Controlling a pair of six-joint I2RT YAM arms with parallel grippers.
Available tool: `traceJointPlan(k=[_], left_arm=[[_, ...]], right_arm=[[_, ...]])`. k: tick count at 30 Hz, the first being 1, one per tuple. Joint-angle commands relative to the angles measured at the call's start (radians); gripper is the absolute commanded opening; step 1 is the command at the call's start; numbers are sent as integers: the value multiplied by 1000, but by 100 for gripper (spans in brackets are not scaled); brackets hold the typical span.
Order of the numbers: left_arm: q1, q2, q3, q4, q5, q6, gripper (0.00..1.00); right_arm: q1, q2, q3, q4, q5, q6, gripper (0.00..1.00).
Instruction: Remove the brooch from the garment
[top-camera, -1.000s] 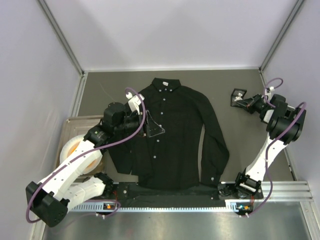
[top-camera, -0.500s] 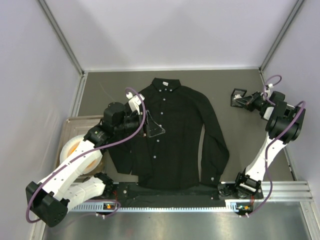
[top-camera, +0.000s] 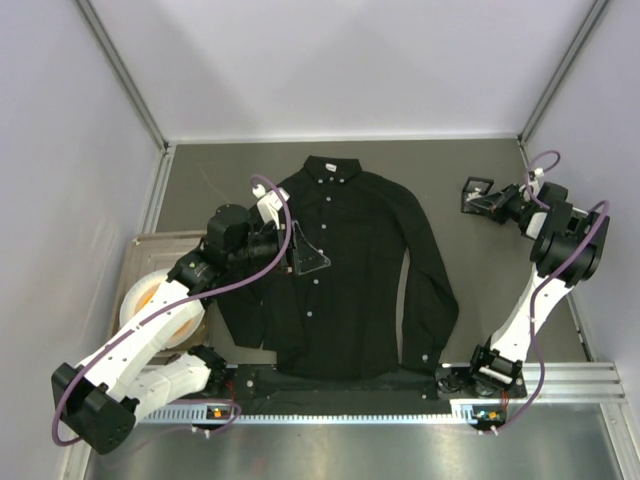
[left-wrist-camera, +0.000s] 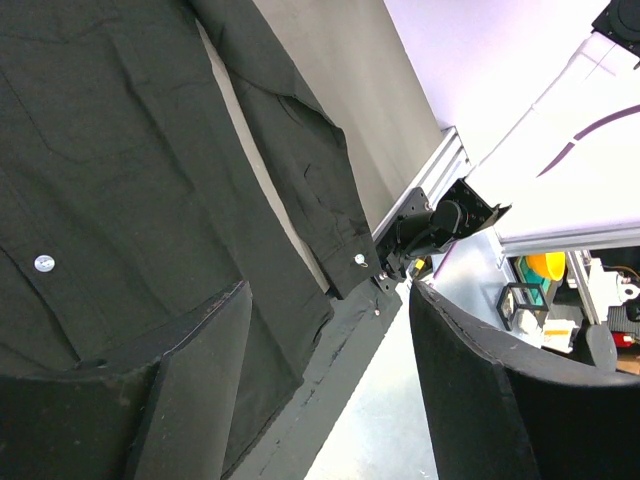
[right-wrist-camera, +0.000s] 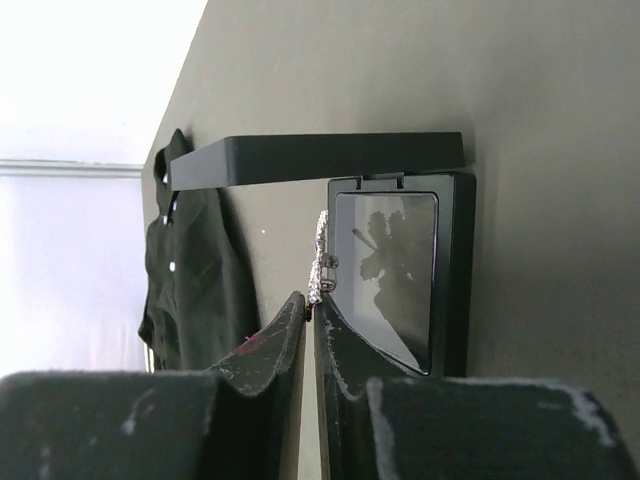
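**Garment and brooch, with both arms.** The garment, a black long-sleeved shirt, lies flat and face up on the grey surface, its collar toward the far wall. The left pincer hangs over the shirt's chest beside the button row. Its jaws are released and stand wide apart with nothing between them. In the left wrist view black cloth, a white button and a sleeve cuff show beyond the fingers. The right pincer is well apart from the shirt, at the far right of the surface, beside a small black box whose lid stands open. Its jaws are clenched to a narrow slit and nip the lower end of the brooch. The brooch stands upright and edge-on above the fingertips, just in front of the box's glossy inner panel, which mirrors its jagged outline. The brooch is thus off the garment. In the top view the ornament is too small to make out.
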Motion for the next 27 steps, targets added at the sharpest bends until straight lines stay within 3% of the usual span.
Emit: traceJointPlan(k=[1,15,27], left_arm=[[-3,1,33,64,10,1,69],[-3,-7,34,59,12,1,69],[-3,-5,31,59,16,1,69]], right_arm=[[22,13,55,-30,13,-40,8],[29,-8,46,-49,52,-67,13],[28,-17,39,-36,67,-78,9]])
